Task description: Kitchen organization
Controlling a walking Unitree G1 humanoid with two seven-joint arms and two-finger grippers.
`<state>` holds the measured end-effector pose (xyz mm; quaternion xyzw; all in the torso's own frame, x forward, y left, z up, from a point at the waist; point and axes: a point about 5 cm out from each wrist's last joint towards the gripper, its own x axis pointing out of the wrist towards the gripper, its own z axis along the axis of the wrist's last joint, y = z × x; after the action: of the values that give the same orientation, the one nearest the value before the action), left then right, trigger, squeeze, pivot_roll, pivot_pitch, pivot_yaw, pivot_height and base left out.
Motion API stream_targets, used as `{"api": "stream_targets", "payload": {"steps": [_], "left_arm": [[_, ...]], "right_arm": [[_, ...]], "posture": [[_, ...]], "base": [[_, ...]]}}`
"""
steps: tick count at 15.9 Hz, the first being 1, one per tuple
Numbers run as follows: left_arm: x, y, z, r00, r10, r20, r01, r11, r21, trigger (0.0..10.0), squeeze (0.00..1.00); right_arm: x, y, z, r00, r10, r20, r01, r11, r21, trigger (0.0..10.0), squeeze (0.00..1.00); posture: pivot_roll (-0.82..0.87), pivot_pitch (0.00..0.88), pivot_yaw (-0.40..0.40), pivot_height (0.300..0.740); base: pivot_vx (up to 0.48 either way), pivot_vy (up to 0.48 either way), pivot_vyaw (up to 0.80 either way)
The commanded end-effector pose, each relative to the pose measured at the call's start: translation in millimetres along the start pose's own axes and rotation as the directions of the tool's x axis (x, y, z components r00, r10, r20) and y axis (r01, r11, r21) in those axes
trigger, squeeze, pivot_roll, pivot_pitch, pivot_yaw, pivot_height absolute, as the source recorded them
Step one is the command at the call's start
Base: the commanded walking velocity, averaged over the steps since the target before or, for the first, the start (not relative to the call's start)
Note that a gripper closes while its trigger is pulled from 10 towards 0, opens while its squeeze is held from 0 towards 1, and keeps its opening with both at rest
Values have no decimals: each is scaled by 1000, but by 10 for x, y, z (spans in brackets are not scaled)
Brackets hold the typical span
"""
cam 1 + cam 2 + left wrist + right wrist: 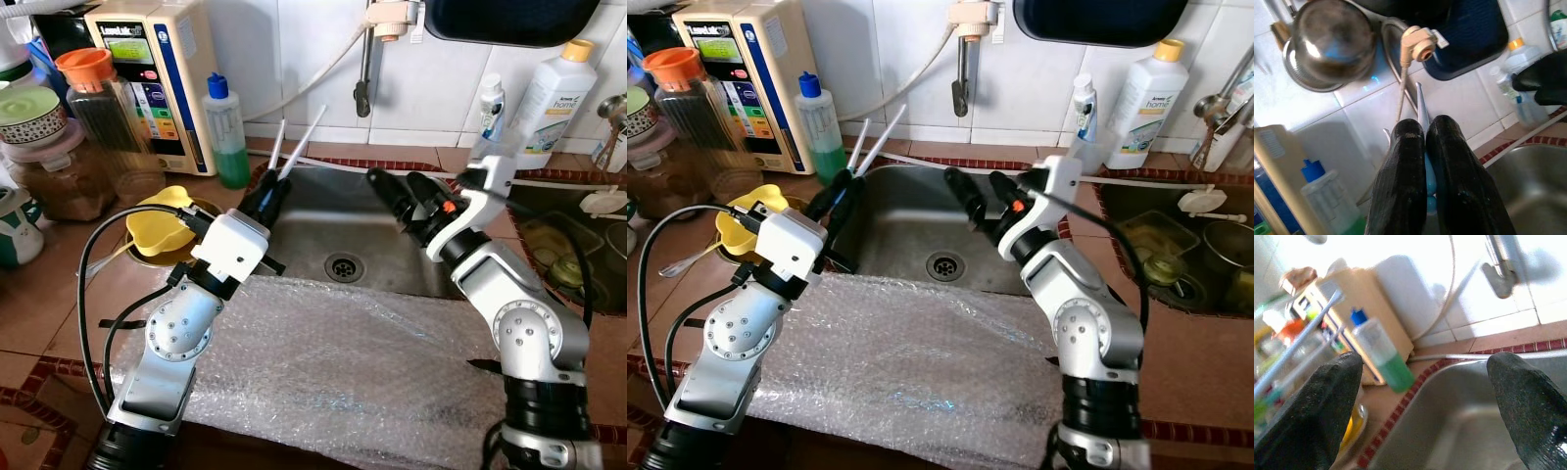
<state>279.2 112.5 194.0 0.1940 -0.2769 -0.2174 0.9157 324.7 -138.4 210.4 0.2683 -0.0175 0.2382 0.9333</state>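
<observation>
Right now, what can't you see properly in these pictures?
- What the white sticks in the left gripper are: left wrist view, its fingers cover their lower ends.
- Label words on the white bottle: too small in both eye views.
- Dark object on the wall: cut off by the top edge.

Head views are evenly lit and sharp. In the right wrist view, tiles are overexposed toward 12 o'clock, the background blurred.
</observation>
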Motion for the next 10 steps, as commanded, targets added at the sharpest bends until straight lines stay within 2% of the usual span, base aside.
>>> {"api": "stream_targets", "payload": {"steps": [1, 3, 5, 6, 7, 10], "left_arm": [[38, -51, 44, 998, -48, 35, 48, 999, 6, 0, 0], [61, -113, 59, 996, -78, 51, 78, 997, -9, 0, 0], [80, -164, 65, 994, -94, 59, 95, 995, -18, 0, 0], [80, -164, 65, 994, -94, 59, 95, 995, -18, 0, 0], [93, -210, 60, 993, -100, 60, 101, 994, -28, 0, 0], [98, -255, 61, 992, -107, 62, 110, 993, -41, 0, 0]], "right_arm": [[56, 13, 42, 1000, -9, 22, 7, 995, 98, 10000, 0], [107, 59, 38, 999, 3, 33, -10, 979, 205, 10000, 0], [143, 137, 17, 999, 32, 32, -39, 962, 270, 10000, 0], [143, 137, 17, 999, 32, 32, -39, 962, 270, 10000, 0], [169, 244, -21, 996, 83, 16, -83, 947, 311, 10000, 0], [190, 295, -53, 994, 109, -1, -102, 941, 321, 10000, 0]], "posture": [[4, 36, 52, 740], [2, 38, 53, 740], [0, 39, 53, 740], [0, 39, 53, 740], [-3, 45, 48, 740], [-2, 47, 41, 740]], "base": [[0, 0, 0], [0, 0, 0], [0, 0, 0], [0, 0, 0], [0, 0, 0], [0, 0, 0]]}}
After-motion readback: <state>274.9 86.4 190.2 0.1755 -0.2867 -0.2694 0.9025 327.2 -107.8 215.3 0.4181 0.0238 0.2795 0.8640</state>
